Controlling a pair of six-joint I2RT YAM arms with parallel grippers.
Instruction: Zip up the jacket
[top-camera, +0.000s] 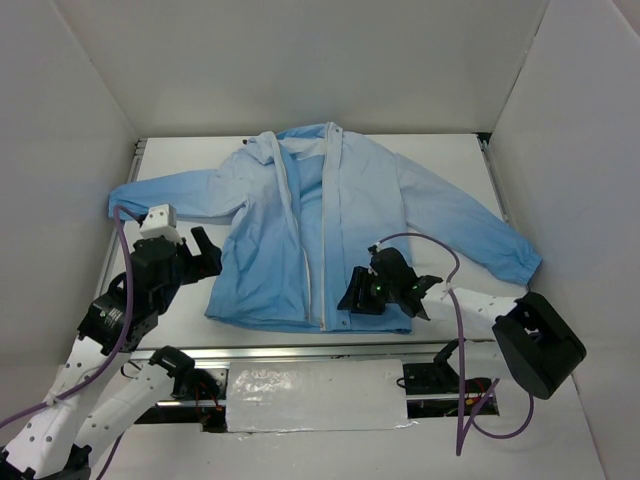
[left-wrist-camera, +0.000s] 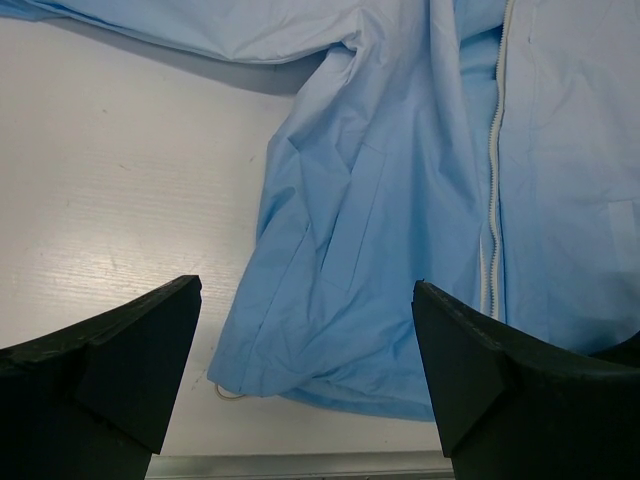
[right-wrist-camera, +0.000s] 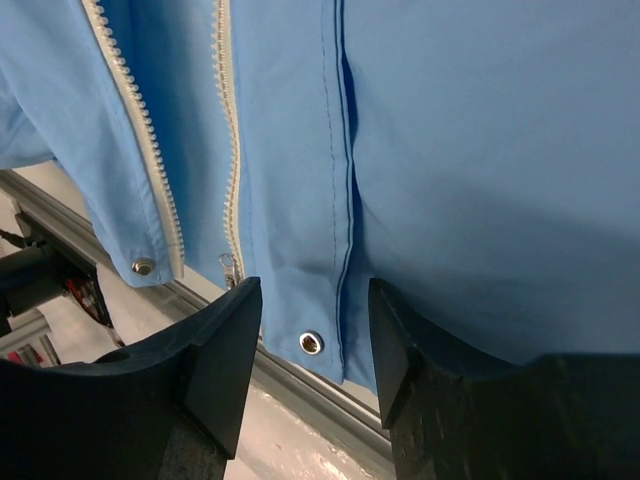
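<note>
Currently the jacket (top-camera: 320, 230) lies front-up on the white table (top-camera: 440, 160), with its collar at the far side and its hem along the near edge. It is light blue, thin and lightly creased. The sleeves spread out to the left and right, and the right sleeve ends in a gathered cuff. The front is unzipped: two white zipper strips (right-wrist-camera: 135, 110) run side by side from collar to hem with a narrow gap between them. The right wrist view shows a small slider (right-wrist-camera: 228, 265) at the bottom of the right-hand strip, a metal snap (right-wrist-camera: 143, 266) on the left-hand one, and an eyelet (right-wrist-camera: 311, 342) at the hem further right.

The hem sits just beside the metal rail (top-camera: 300, 352) at the table's near edge. The left sleeve end nearly reaches the left wall (top-camera: 80, 150). The right cuff lies near the right wall. Bare table shows left of the jacket body below the left sleeve, and beyond the collar.

The left gripper (top-camera: 208, 255) hangs at the near left hem corner, jaws spread wide and holding nothing. The right gripper (top-camera: 352, 298) is low over the hem just right of the zipper. Its jaws are parted to a moderate gap and empty. Whether it touches the cloth cannot be told.
</note>
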